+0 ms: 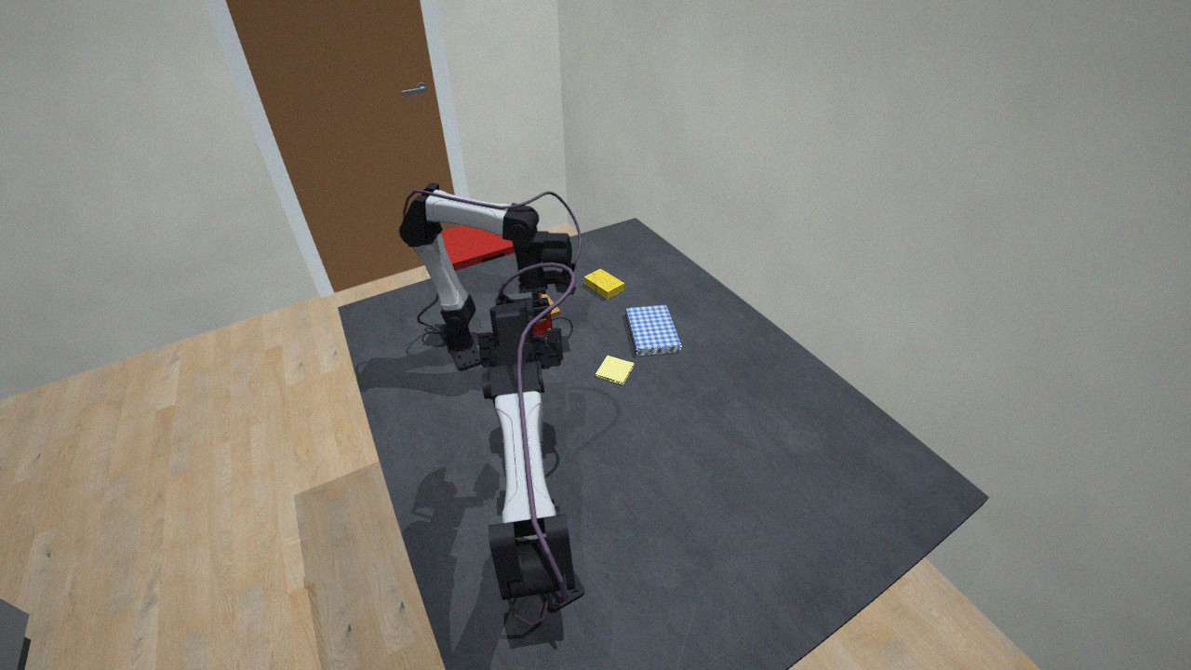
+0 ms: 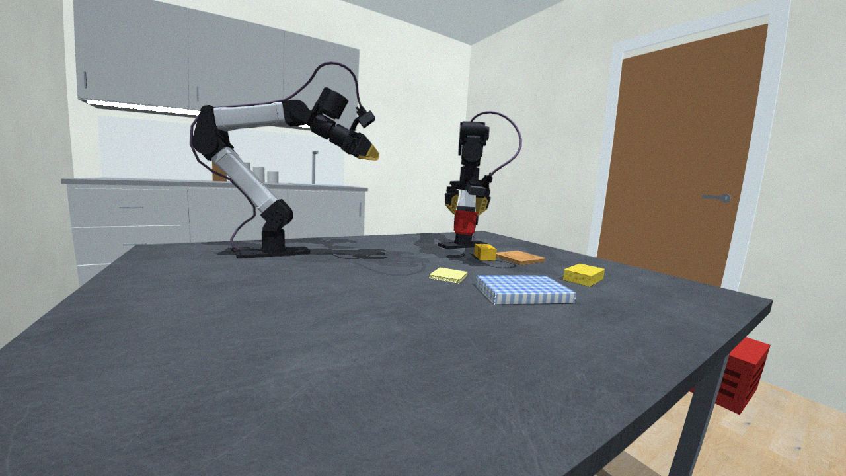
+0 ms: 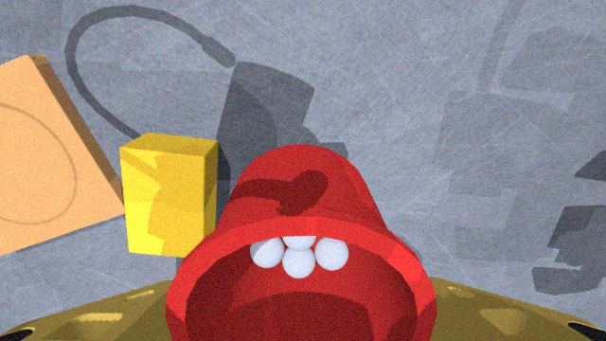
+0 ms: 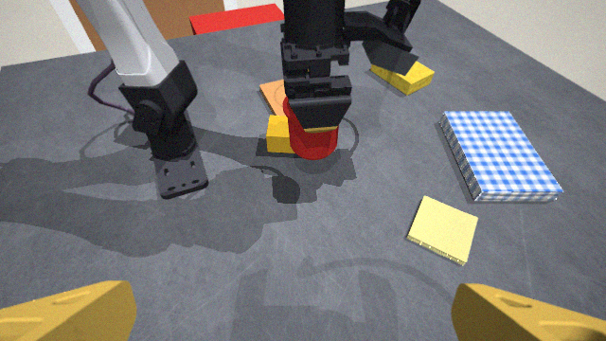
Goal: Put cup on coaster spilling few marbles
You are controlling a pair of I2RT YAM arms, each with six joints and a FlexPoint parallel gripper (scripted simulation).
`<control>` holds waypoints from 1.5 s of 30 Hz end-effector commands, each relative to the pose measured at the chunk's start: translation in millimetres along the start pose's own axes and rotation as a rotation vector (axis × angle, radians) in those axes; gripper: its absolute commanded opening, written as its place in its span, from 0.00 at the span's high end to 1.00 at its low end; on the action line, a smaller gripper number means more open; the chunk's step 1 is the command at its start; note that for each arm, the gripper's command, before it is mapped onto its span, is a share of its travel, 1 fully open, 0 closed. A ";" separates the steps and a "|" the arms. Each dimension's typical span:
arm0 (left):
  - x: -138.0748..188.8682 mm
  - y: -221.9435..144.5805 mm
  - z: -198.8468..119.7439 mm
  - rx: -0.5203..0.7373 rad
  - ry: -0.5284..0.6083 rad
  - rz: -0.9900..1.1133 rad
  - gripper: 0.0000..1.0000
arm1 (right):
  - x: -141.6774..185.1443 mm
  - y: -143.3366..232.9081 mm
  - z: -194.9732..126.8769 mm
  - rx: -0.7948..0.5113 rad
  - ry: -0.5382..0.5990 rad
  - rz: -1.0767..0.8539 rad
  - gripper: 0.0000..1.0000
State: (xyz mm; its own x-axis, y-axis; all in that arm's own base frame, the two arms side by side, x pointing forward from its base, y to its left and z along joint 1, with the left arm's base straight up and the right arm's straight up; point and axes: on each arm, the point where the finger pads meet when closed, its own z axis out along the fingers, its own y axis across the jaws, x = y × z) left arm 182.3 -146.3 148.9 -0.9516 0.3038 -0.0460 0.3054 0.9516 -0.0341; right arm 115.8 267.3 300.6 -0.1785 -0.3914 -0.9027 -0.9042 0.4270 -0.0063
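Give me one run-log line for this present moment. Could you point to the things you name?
left claw (image 2: pixel 467 203) (image 3: pixel 300 313): shut on red round cup (image 2: pixel 464 222) (image 3: pixel 303 185) (image 4: pixel 313 144), raised | white marbles (image 3: pixel 298 261): inside | flat orange square coaster (image 2: pixel 520 257) (image 3: pixel 28 175) (image 4: pixel 273 95): bare

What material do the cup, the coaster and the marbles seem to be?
Cup: probably smooth plastic; evenly red, thick rim.
Coaster: maybe cork or wood, matt; flat orange-tan with a thin ring, but no visible grain.
Marbles: white, smooth, perhaps glass or plastic; plain round surfaces settle neither.
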 end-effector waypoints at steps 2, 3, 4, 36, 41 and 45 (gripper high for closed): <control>-6.8 32.6 4.9 0.010 0.027 0.089 0.36 | -59.3 3.8 30.7 -0.021 -0.121 -0.004 0.00; -11.8 40.7 5.1 0.015 0.013 0.093 0.36 | -66.3 3.9 41.0 -0.022 -0.125 -0.005 0.00; -16.2 49.1 5.3 0.018 0.001 0.097 0.36 | -72.4 3.8 51.3 -0.023 -0.128 -0.005 0.00; 5.0 202.4 10.3 0.017 -0.027 -0.042 0.36 | -98.8 -2.6 168.6 -0.021 -0.107 -0.004 0.00; 2.8 202.9 9.4 0.004 -0.048 -0.038 0.36 | -98.8 -2.6 168.6 -0.021 -0.107 -0.004 0.00; 4.1 202.9 27.4 0.007 -0.043 -0.030 0.36 | -90.8 -1.8 171.1 -0.017 -0.090 0.000 0.00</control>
State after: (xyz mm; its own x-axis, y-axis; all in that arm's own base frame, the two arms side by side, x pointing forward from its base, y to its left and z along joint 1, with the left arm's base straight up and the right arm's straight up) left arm 238.2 47.3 127.1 -0.9643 0.2550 -0.0718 0.2586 0.9649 -0.0454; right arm 199.2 438.1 290.3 -0.1677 -0.3655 -0.9156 -0.9081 0.4187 -0.0007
